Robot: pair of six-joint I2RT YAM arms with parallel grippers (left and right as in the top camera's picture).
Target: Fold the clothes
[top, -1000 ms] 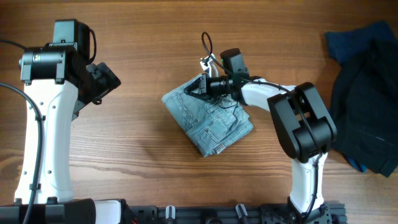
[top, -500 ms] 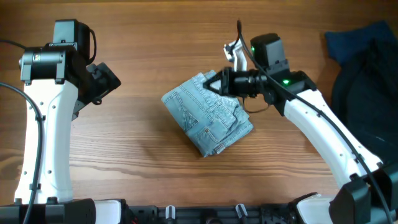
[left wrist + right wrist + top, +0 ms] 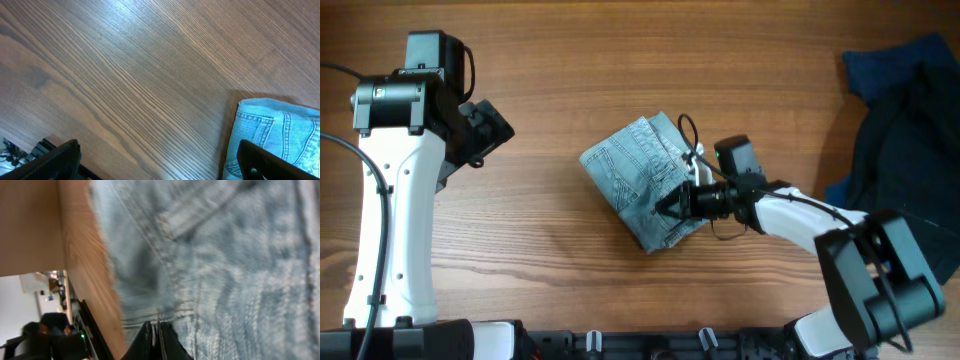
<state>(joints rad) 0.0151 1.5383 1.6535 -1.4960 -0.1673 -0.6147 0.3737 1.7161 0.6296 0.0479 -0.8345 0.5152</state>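
The clothes (image 3: 638,172), a pair of faded blue jean shorts, lie folded into a compact bundle in the middle of the wooden table (image 3: 570,60), tilted at an angle, with stitched seams and a pocket facing up. A second ago my right gripper (image 3: 672,206) was at the top edge of the bundle; then it swung out past the upper right corner, and now it has come round to the lower right side, low and pointing in across the denim. Its two fingers are pressed together, and from the wrist camera their tips sit right against the fabric near a seam; I see no cloth caught between them. The bundle itself looks unchanged in shape and place through all this. I judge that the fold is mostly made, and that this shift is for pressing or tidying the loose right edge, not for starting a new fold. My left gripper (image 3: 485,130) hangs well apart to the left, spread wide and holding nothing. A pile of dark fabric (image 3: 910,150) lies at the far right edge of the table.
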